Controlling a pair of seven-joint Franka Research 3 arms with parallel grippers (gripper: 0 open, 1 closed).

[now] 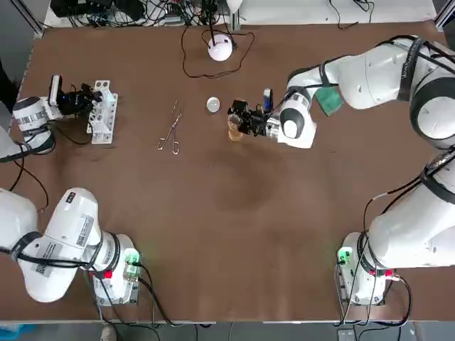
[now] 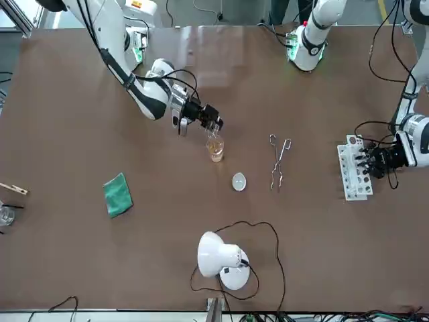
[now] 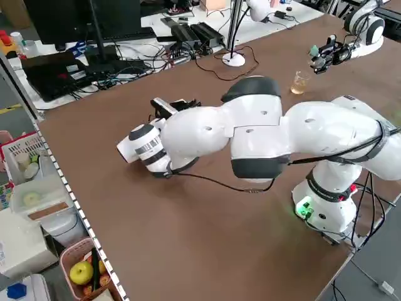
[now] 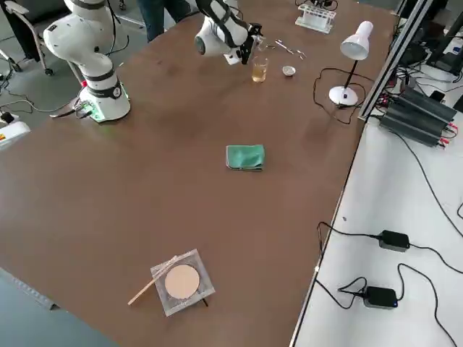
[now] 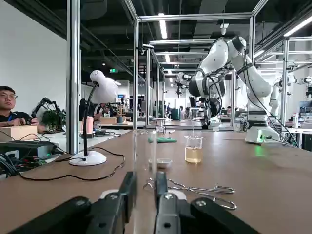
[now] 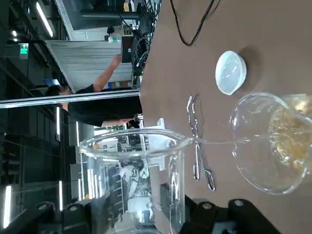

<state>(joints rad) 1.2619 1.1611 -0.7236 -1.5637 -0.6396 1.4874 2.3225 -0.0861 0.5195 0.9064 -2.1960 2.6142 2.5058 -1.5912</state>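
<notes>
Right claw clamps small clear beaker, tipped over round amber-filled beaker. Left claw is releasing thin glass test tube at white rack.

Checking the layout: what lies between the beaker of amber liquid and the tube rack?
Metal tongs lie there on the table, touching neither beaker nor rack; the top view shows it.

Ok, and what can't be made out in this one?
Top view: the small beaker in the right gripper is too small to show how much it holds.
Left wrist view: the fingers hide the lower end of the test tube in the left gripper.
Left side view: the left arm hides the test tube rack.
Top view: the right arm covers part of the green cloth.
</notes>
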